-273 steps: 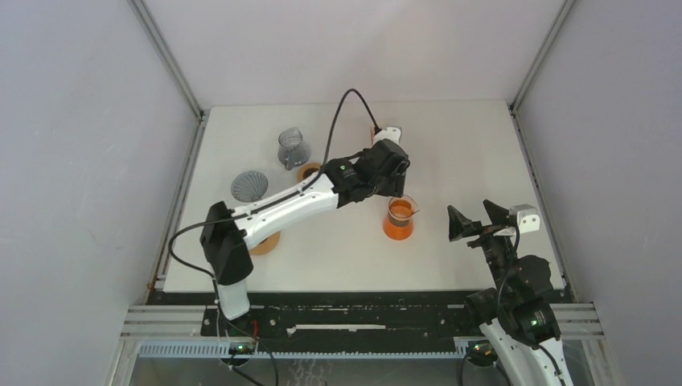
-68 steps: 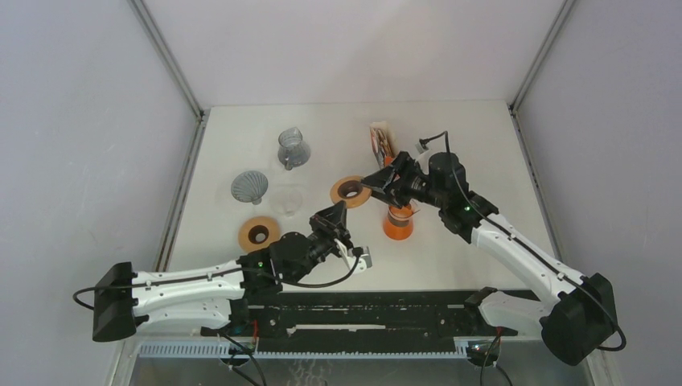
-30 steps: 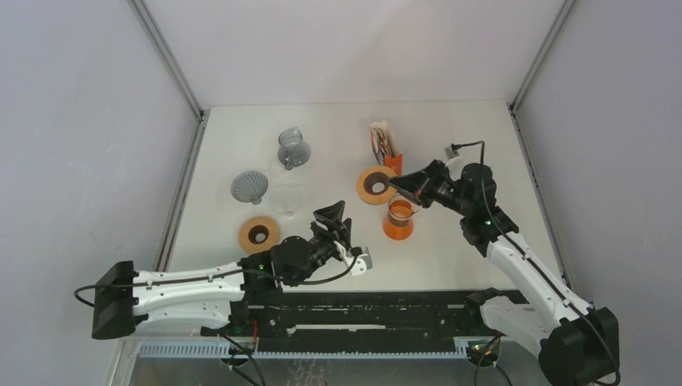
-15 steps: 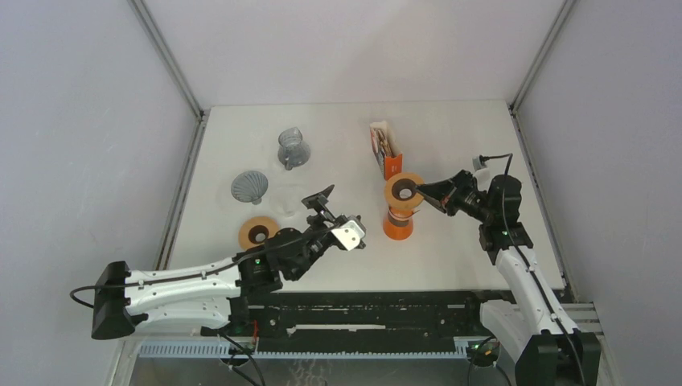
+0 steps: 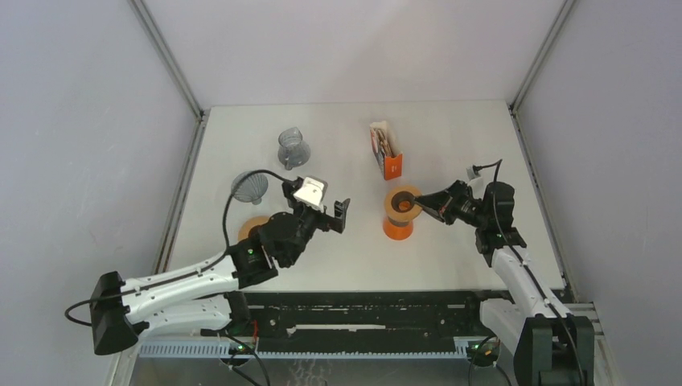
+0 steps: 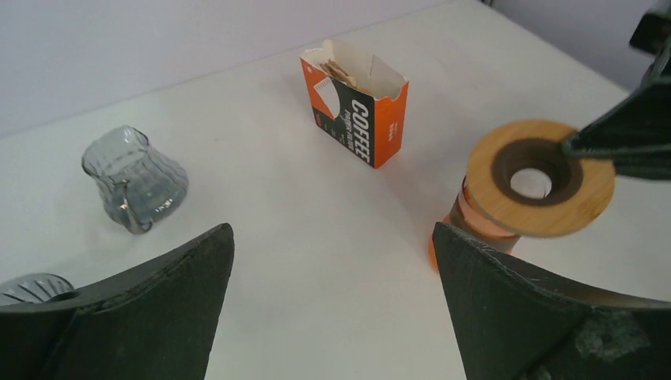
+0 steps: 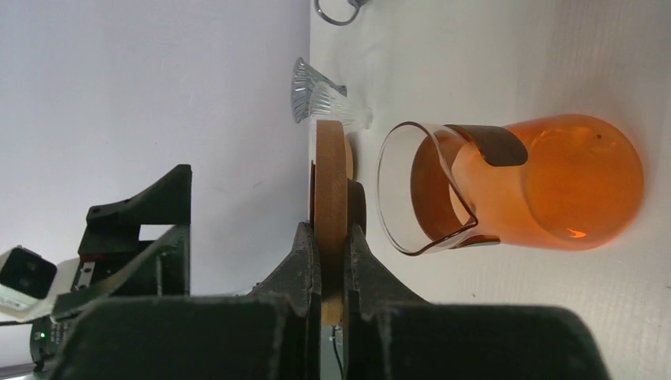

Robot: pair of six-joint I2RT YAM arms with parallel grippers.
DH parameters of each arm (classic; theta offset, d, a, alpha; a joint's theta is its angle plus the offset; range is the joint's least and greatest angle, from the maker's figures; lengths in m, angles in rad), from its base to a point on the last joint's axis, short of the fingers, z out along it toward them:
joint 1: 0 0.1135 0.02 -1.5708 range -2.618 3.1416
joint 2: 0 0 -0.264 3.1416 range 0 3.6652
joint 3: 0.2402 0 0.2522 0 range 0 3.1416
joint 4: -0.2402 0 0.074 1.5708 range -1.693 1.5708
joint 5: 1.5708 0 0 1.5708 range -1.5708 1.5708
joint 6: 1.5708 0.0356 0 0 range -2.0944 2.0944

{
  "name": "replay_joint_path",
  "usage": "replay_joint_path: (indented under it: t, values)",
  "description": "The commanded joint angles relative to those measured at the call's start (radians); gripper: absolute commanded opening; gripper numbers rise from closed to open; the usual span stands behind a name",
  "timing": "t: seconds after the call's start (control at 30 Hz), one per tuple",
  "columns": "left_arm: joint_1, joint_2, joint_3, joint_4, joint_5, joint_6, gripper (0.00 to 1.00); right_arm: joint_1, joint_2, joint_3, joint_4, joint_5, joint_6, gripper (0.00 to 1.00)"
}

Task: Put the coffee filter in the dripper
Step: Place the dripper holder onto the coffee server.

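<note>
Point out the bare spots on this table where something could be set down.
Bare: the far right corner of the table, right of the coffee filter box; the gap between that box and the grey server; the near strip in front of the orange carafe. Crowded: the left side, with the grey dripper and the left arm.

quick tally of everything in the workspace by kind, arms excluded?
Wooden rings: 2 (held ring, table ring)
Glass servers: 2 (orange carafe, grey pitcher)
Drippers: 2 (grey dripper, clear dripper)
Boxes: 1 (coffee filter box)
Total: 7
</note>
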Motion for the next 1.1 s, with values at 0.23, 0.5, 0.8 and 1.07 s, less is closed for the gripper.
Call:
replay_joint_path:
  t: [0.23, 0.5, 0.8, 1.07]
  values:
    - [0.123, -0.019, -0.025, 0.066, 0.13, -0.457, 1.0, 0.013, 0.079, -0.044, 0.215, -0.001, -0.018, 0.0]
    - [0.129, 0.036, -0.025, 0.077, 0.175, -0.496, 1.0, 0.024, 0.129, -0.045, 0.256, 0.015, -0.038, 0.0]
    - [0.133, 0.109, 0.008, 0.071, 0.194, -0.532, 0.99, 0.027, 0.165, -0.045, 0.258, 0.016, -0.045, 0.01]
    - [0.132, 0.145, 0.035, 0.07, 0.219, -0.536, 0.99, 0.024, 0.138, -0.042, 0.175, 0.035, -0.099, 0.13]
